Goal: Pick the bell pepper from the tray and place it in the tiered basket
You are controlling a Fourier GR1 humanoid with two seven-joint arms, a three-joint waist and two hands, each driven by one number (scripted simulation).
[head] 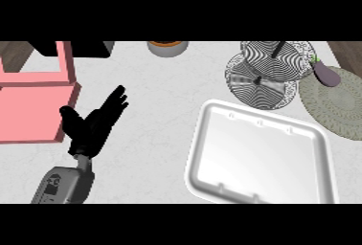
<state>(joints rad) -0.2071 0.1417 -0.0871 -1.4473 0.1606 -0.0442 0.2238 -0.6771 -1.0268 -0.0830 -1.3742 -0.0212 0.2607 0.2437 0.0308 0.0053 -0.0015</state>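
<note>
The white tray [206,143] lies at the right of the counter and its inside looks bare. No bell pepper shows anywhere in the head view. The tiered basket [265,72], patterned in black and white stripes, stands behind the tray at the upper right. My left hand [90,127] is at the left, well apart from the tray. It is open, with its fingers straight, pointing up and to the right, and holds nothing. My right hand does not show.
A purple eggplant [326,74] lies on a round woven mat [343,107] at the right edge. A pink box-like rack [32,110] stands at the left, close to my hand. A grey cup with orange contents [167,48] sits at the back.
</note>
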